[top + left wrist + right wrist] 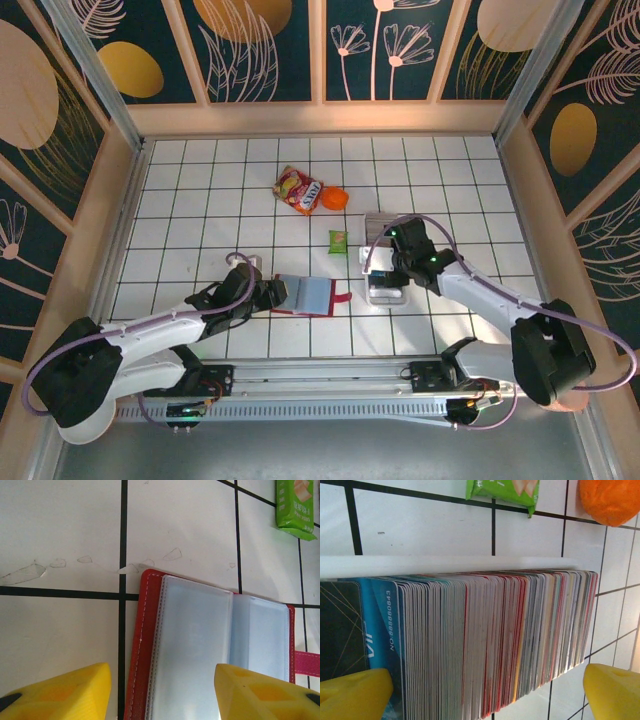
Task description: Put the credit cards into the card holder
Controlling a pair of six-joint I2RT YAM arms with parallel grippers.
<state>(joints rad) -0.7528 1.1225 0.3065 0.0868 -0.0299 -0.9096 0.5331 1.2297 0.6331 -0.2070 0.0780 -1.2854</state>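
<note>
card holder (200, 645): red, lying open on the tiles by the left arm, clear pockets up, no card visible inside. left gripper (160, 692): released, fingers partly open over it. credit cards (485, 640): packed on edge in a white tray (445, 562). right gripper (485, 694): released, straddling the stack. risk: tight packing could lift several cards together, or drag the tray.

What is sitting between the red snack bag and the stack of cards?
A small green packet lies between them, plain in the top view.
</note>
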